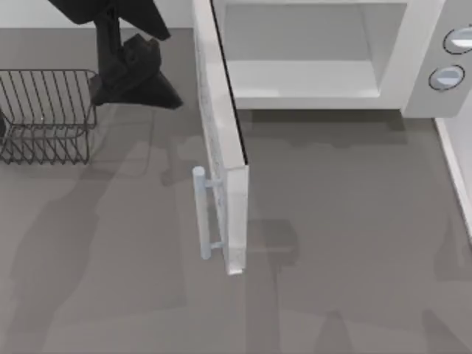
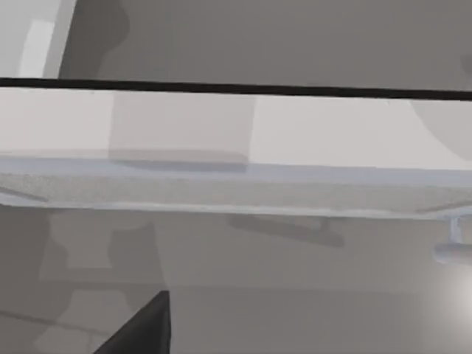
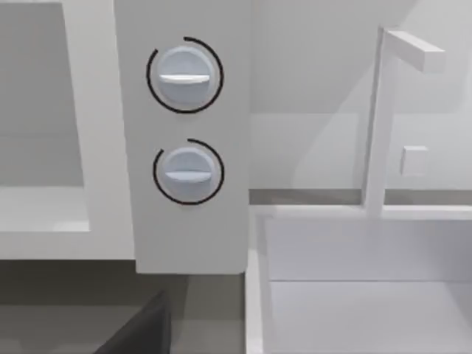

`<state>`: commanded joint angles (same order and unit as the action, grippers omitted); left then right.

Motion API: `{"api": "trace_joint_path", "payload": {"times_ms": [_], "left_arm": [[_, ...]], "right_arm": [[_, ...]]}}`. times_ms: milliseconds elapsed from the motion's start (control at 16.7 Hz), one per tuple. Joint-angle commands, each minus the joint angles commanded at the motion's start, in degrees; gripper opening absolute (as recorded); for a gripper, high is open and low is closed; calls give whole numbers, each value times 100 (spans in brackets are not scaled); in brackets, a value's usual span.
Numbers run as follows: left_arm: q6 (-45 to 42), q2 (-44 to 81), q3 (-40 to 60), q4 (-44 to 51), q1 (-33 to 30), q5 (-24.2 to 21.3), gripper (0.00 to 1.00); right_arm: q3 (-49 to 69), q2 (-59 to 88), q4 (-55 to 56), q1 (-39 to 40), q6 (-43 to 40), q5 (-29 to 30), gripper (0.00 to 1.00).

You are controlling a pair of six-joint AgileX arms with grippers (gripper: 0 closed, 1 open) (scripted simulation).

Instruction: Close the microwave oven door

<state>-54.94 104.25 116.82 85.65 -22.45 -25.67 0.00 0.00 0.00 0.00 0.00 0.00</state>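
At the left edge of the worktop (image 1: 110,295), a dark wire basket (image 1: 44,114) was seen standing in the top view. Just to its right, near the back of the worktop, the left gripper (image 1: 136,82) was held above the surface, apart from both the basket and the door; whether its grasp was released or clenched could not be told. A dark piece of that gripper (image 2: 140,328) was caught in the left wrist view, with the long white edge of the door (image 2: 236,184) stretched across beyond it and not touched by it. Further right, the microwave oven door (image 1: 221,147) was found wide open, swung out from the left side of the microwave oven (image 1: 413,66) toward the front of the worktop and standing roughly square to the oven's face. Its pale bar handle (image 1: 200,214) was carried on the side turned toward the basket, near the door's free end. The white inner cavity (image 1: 302,74) was left exposed behind the door. On the oven's panel, right of the cavity, two round grey-blue knobs (image 1: 447,77) were set one above the other. In the right wrist view, a dark piece of the right gripper (image 3: 140,332) was seen low before that panel, facing the knobs (image 3: 186,171); its grasp could not be judged either. A white basin-like fixture (image 3: 354,295) was placed just beside the oven at the far right.
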Motion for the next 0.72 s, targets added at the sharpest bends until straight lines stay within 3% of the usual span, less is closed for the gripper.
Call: {"api": "trace_joint_path", "payload": {"times_ms": [420,720], "left_arm": [[31,-20,-106,-107,-16,11,100],[345,-57,-1114,-1238,-328,101,100]], "right_arm": [[0,0,0,0,0,0,100],[0,0,0,0,0,0,100]]}}
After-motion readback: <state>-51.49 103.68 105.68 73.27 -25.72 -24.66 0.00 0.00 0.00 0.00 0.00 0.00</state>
